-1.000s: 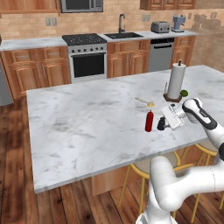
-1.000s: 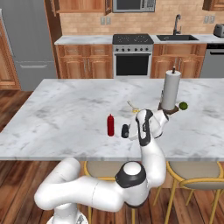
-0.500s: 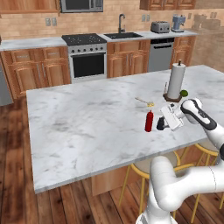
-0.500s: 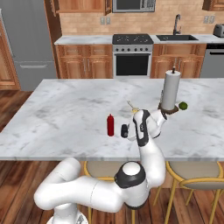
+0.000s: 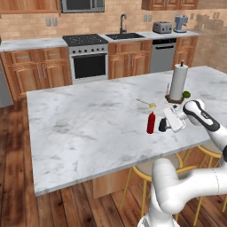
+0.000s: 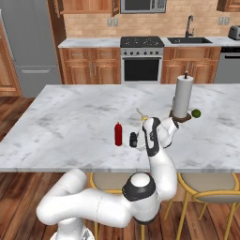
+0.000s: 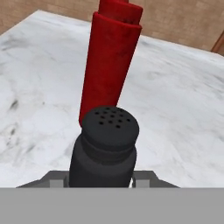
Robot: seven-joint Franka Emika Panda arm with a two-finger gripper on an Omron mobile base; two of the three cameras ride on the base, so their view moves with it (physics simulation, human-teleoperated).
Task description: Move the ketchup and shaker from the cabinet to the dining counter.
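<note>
The red ketchup stands upright on the marble dining counter near its front edge. Just to its right the small black shaker stands on or just above the marble, with my gripper shut on it from the side. In the hand view the shaker sits between my fingertips, its holed top facing the camera, and the ketchup rises right behind it, a small gap between them. Wooden cabinets are in view along the back wall.
A paper towel roll stands behind my hand with a lime beside it. A small yellow item lies behind the ketchup. Yellow-legged stools stand under the counter's near edge.
</note>
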